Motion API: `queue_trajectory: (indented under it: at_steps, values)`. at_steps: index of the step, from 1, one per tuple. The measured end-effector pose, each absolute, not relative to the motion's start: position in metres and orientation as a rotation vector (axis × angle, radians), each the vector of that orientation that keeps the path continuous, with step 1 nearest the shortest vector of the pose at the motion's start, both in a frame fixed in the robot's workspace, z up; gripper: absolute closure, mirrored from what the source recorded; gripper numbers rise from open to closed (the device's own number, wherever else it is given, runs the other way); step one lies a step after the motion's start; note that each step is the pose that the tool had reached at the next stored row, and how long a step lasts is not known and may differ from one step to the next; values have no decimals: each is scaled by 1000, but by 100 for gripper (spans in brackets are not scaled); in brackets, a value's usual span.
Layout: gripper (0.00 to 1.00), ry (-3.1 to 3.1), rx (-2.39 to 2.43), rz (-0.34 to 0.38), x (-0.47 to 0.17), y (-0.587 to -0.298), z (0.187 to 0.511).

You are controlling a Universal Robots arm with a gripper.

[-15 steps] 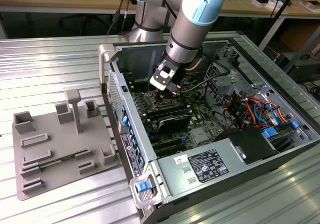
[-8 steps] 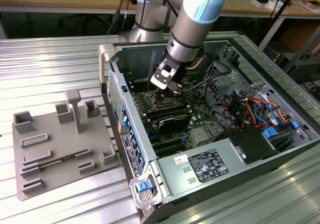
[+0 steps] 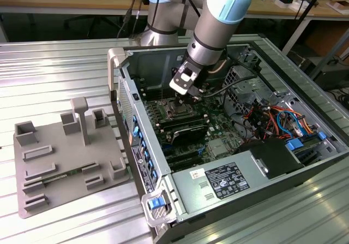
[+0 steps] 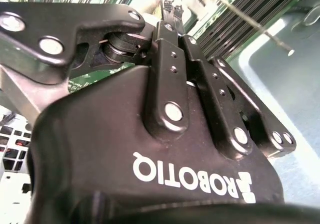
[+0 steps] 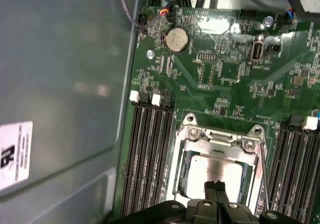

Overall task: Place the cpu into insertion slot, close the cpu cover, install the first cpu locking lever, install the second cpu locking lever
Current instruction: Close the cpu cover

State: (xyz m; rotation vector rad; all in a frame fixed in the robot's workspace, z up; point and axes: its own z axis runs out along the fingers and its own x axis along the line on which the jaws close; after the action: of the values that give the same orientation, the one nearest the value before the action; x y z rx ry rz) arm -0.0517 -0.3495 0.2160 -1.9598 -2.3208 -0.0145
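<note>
**Pincer shut over the seated cpu**

In the first wrist view, the pincer has its 2 fingers pinched together with nothing between them, tips right over the cpu. Can't tell if they touch it. The cpu lies flat in the insertion slot, and the cpu cover frames it. Memory slots run just beside the cover, with a coin battery further off on the board. In the exterior view, the arm reaches down into the open computer case on the desk.
</note>
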Motion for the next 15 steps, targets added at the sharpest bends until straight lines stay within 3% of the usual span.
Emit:
queue_trajectory:
  at_steps: [15]
  values:
    - [89,-2309,-1949,-27,-38,-349,230]
